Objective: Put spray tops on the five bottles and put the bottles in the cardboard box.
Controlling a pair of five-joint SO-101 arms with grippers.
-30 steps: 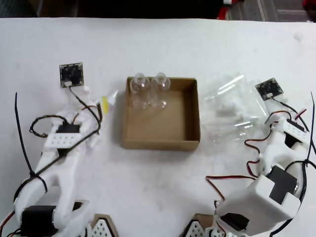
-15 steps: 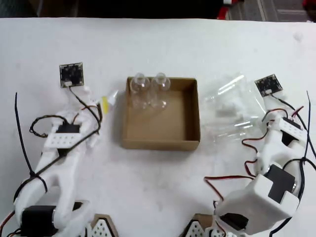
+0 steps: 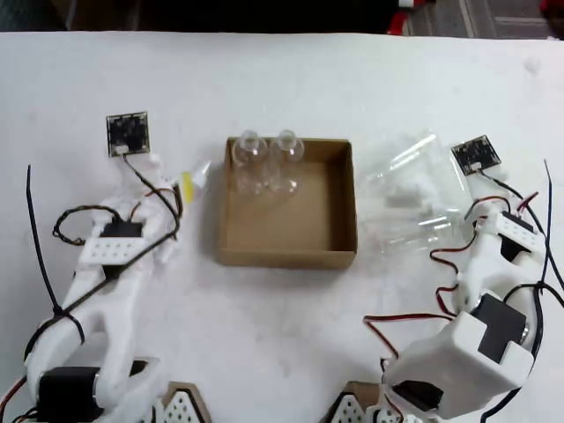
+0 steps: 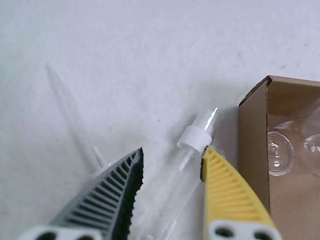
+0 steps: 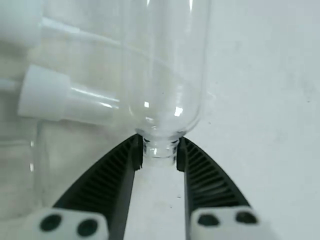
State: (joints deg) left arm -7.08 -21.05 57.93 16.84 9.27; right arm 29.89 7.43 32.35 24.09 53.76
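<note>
While just beside a spray top [image 5: 42, 95], bottle [image 5: 165, 60], neck-first, inside right gripper [image 5: 160, 146].

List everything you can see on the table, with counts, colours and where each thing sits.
cardboard box: one, brown, mid-table.
boxed bottles: two, clear, box's far left corner.
loose spray top: one, white with clear cap, left of box.
gripped bottle: one, clear, uncapped, right of box.
spray tops: at least two, white, beside gripped bottle.
table: one, white.
left end effector: grey and yellow, open around loose spray top.
right end effector: black, shut on gripped bottle's neck.
</note>
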